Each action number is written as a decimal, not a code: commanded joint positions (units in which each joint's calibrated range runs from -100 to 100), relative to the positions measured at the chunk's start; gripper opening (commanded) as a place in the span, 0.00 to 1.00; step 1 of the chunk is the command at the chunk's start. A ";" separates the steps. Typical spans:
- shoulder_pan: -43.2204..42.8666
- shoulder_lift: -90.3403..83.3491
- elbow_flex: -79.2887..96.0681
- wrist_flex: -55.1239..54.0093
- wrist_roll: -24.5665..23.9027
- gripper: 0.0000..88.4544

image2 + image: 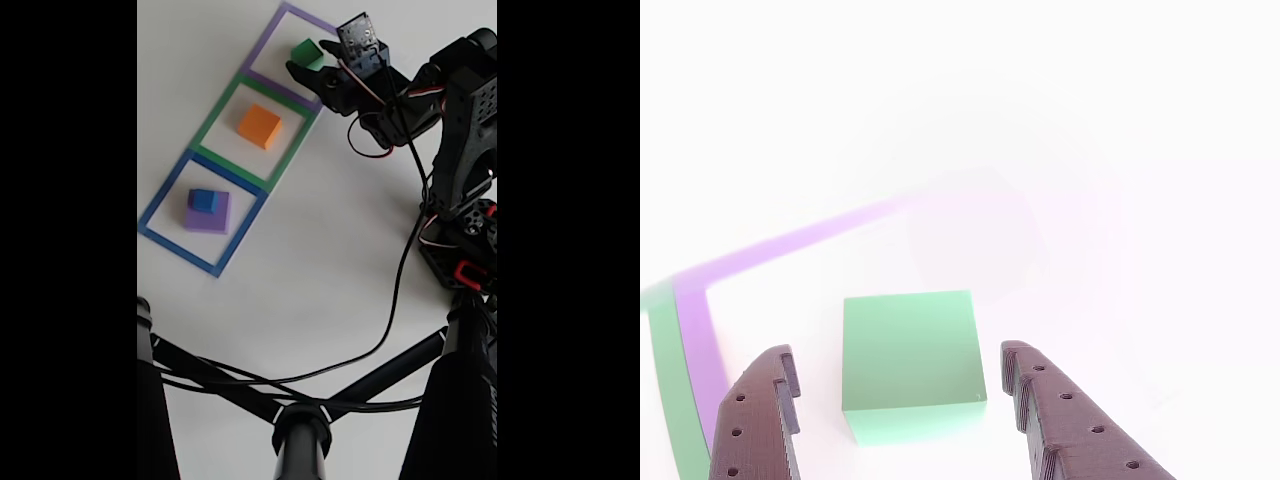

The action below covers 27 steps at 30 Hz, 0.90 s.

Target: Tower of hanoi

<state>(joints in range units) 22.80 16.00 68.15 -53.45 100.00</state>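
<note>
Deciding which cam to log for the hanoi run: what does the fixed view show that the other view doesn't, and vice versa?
Fixed view alone: the orange block in the green outline, the blue cube stacked on the purple slab in the blue outline, plus the arm. Other view alone: both fingers spread either side of the green block, apart from it. Both: the green block, open gripper, purple outline.

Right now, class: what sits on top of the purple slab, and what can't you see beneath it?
In the fixed view, the small blue cube rests on the purple slab, toward its upper-left corner, inside the blue outline. The surface directly under the slab is covered.
</note>
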 commanded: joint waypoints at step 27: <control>-17.24 -58.83 -54.33 132.48 0.00 0.00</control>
<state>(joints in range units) 10.60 -40.14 26.54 66.61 100.00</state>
